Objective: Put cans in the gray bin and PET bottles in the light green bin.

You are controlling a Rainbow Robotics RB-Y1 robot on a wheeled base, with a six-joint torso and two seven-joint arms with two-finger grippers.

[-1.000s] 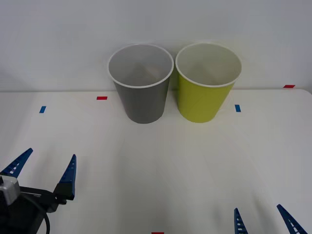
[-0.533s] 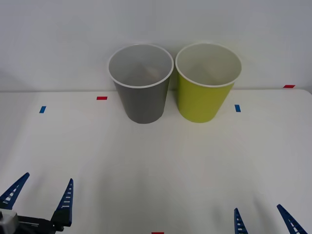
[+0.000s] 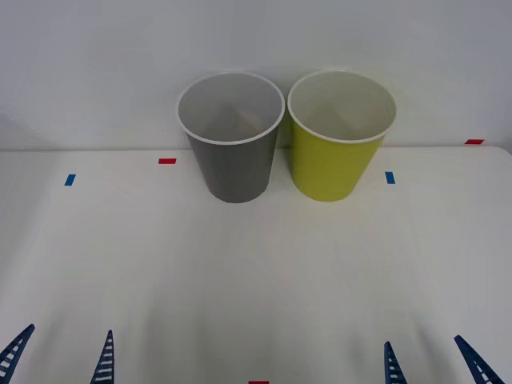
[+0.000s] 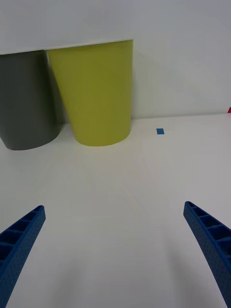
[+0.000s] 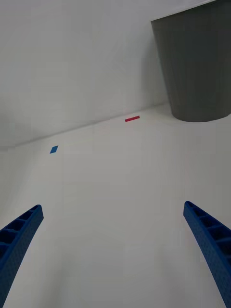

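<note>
Two bins: the gray bin [image 3: 232, 164] and the green bin [image 3: 338, 160] stand upright side by side at the far edge of the surface [image 3: 256, 272], close together, against a white wall.

Gray bin contents: a small reddish shape shows low inside it in the front view, most likely the can [image 3: 246, 120]; it is too faint to be sure.

Green bin contents: nothing can be made out inside it.

Left gripper [image 3: 60, 356]: low at the near left edge of the front view, fingers apart and holding nothing; its wrist view looks across bare surface toward the gray bin's wall.

Right gripper [image 3: 432, 360]: low at the near right edge, fingers apart and holding nothing; its wrist view faces the green bin with the gray bin beside it.

Markers: small red tape [image 3: 166, 161] and blue tape [image 3: 70, 179] pieces lie on the surface near the bins.

Step in hand: judging by the layout, the can appears sorted and both arms sit well apart from the bins.

Next move: no can or bottle lies loose on the surface, so the job looks done unless another item arrives; a new can would call for a grasp and a lift over the gray bin's rim.
</note>
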